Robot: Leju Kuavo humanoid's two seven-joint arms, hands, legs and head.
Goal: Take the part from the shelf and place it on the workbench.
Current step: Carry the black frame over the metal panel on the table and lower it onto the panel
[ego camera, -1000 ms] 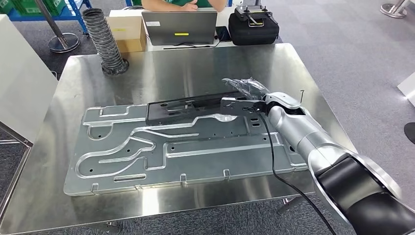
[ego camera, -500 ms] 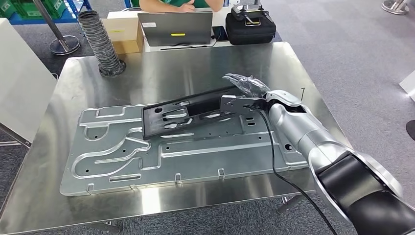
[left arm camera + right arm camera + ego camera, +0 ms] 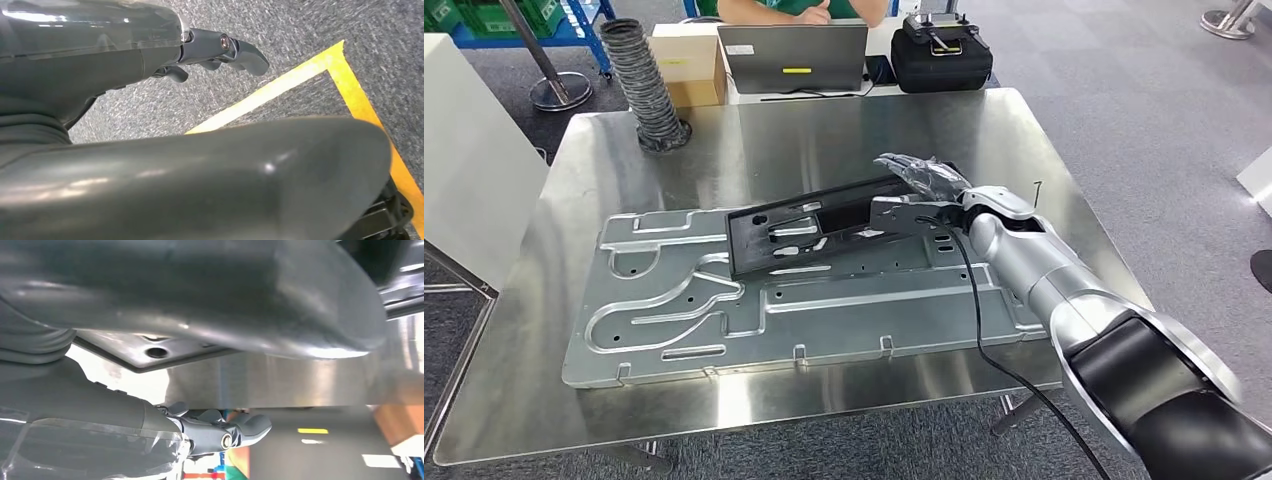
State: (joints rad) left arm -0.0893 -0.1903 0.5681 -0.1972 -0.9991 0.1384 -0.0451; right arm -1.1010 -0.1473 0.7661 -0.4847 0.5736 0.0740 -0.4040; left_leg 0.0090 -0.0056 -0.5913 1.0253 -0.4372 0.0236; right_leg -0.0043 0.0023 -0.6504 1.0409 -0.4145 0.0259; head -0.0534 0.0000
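Observation:
The part is a long black perforated bracket (image 3: 814,232). It lies across a big silver stamped panel (image 3: 824,310) on the steel workbench (image 3: 824,130). The bracket lies about flat on the panel, turned at an angle to it. My right hand (image 3: 924,182) grips its right end, with fingers over the top edge. In the right wrist view the thick thumb (image 3: 210,290) crosses the picture, and the dark fingers (image 3: 235,432) reach out beyond it. My left hand (image 3: 220,50) hangs over grey carpet with loosely stretched fingers and nothing in it.
A corrugated hose (image 3: 644,85) stands on the bench's far left corner. Beyond the far edge are a cardboard box (image 3: 689,65), a laptop (image 3: 792,58), a black case (image 3: 941,50) and a seated person (image 3: 804,8). A white board (image 3: 464,150) stands at the left. Yellow floor tape (image 3: 280,87) lies below my left hand.
The bracket was tilted more steeply one second ago; it has since turned flatter in my right hand. The whole picture has shifted slightly, so the camera moved.

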